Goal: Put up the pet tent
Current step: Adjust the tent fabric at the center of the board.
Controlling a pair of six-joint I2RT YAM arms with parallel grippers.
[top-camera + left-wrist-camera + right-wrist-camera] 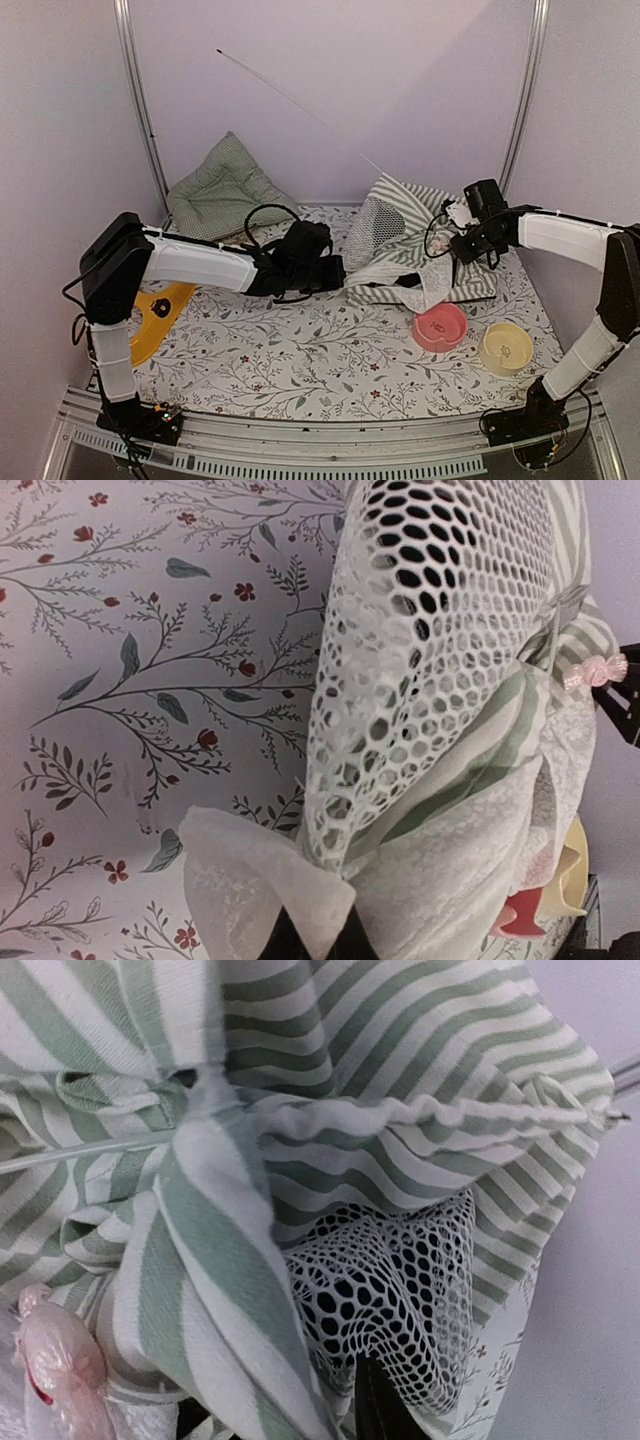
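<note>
The pet tent lies crumpled at the middle right of the table, its green-and-white stripes and white mesh bunched together. One thin pole sticks up from it toward the back left. My left gripper is at the tent's left edge, shut on a fold of its white fabric, with the mesh rising just beyond. My right gripper is pressed into the tent's upper right side. In the right wrist view, striped cloth covers one of its fingers, so their gap is hidden.
A green checked cushion leans in the back left corner. A pink bowl and a yellow bowl stand in front of the tent at the right. A yellow object lies under the left arm. Walls close in the back and sides.
</note>
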